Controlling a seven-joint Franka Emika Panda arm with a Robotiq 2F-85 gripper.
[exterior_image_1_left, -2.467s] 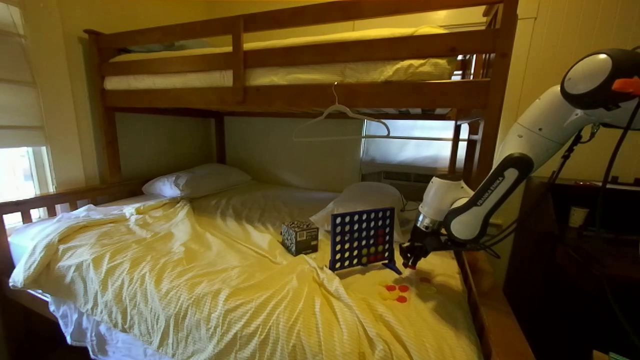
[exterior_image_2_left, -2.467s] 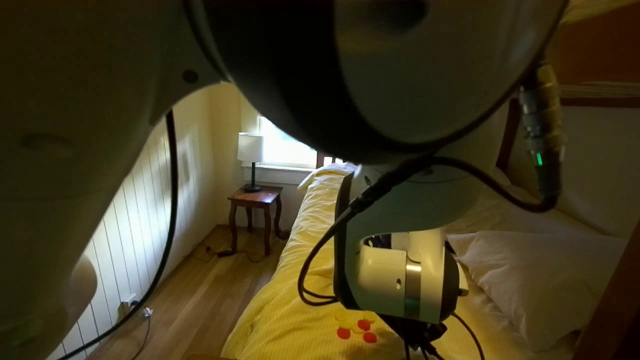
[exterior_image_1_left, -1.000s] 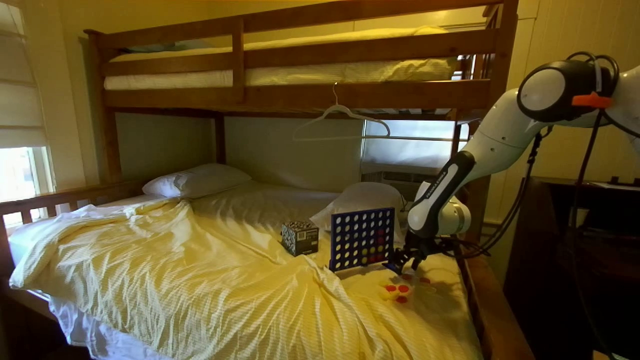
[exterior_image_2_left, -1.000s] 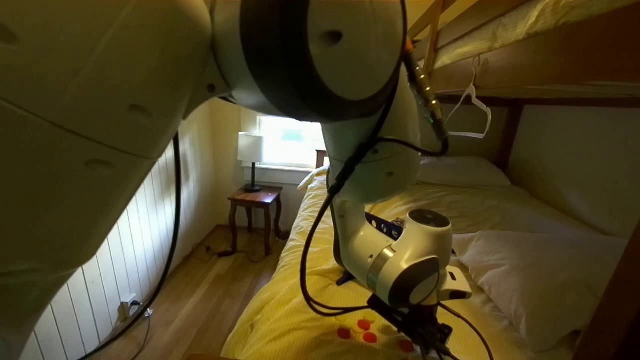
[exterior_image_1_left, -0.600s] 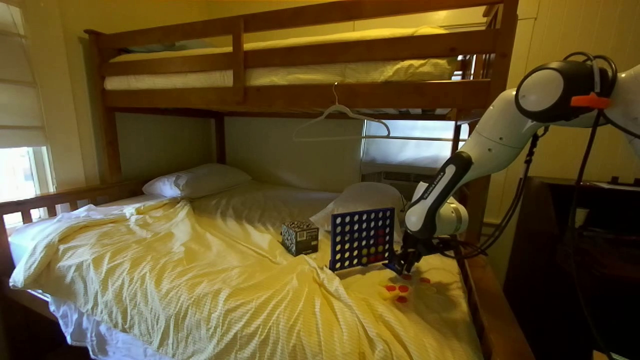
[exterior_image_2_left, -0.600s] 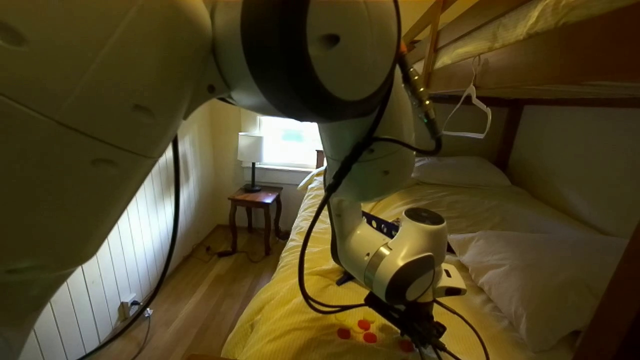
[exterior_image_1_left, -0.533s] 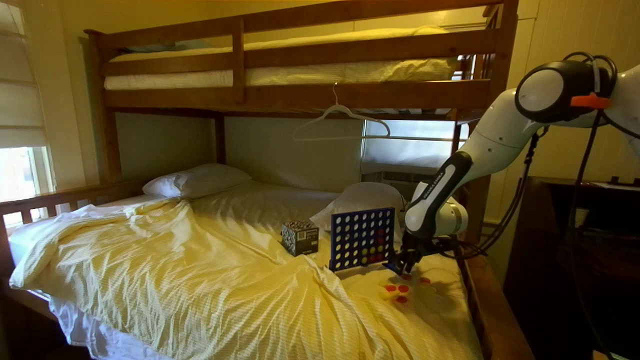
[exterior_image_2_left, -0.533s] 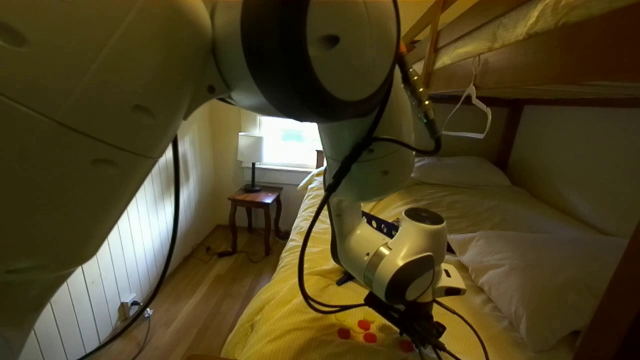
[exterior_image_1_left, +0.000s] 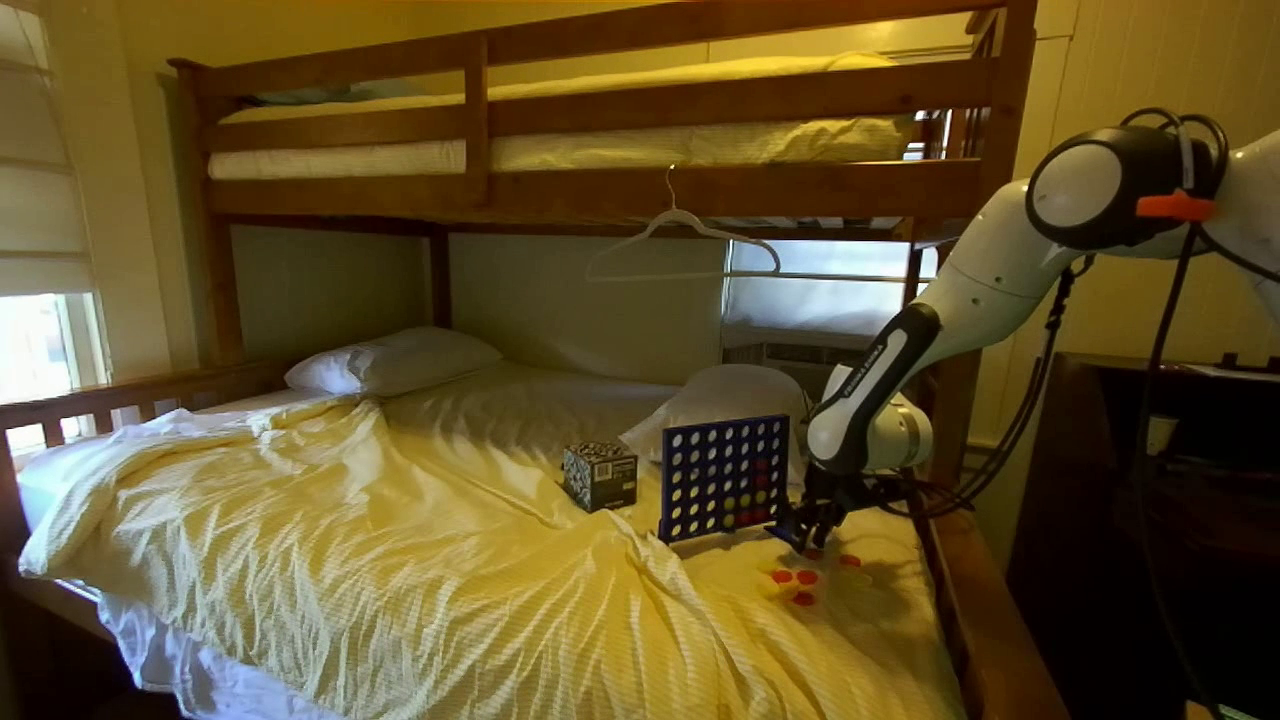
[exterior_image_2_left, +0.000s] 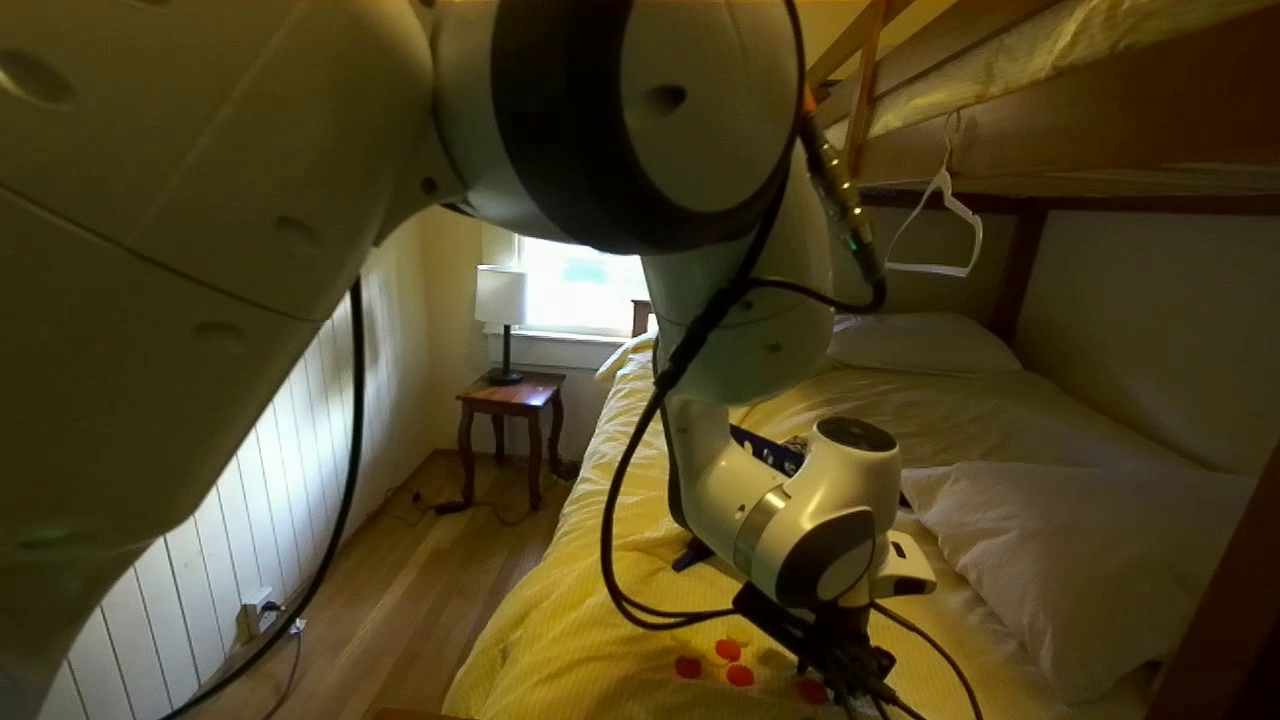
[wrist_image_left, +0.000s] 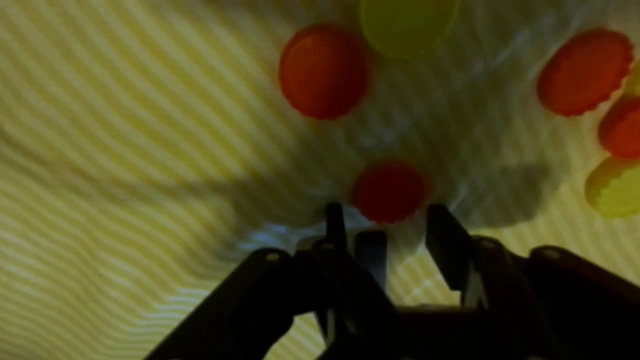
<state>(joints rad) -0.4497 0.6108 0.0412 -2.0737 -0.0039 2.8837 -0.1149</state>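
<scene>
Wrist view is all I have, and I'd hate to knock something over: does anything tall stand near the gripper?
Observer: Yes. An exterior view shows a blue rack with round holes, standing upright on the yellow bedding close by the gripper.
Operator: I can make out only loose discs lying flat below me. Are there any in that rack?
Observer: Yes. Several red and yellow discs sit in it, toward the end nearest the gripper.

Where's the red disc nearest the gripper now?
In the wrist view, the nearest red disc lies on the striped bedding right of centre, by the tips of the open gripper, with another red disc up-left.
</scene>
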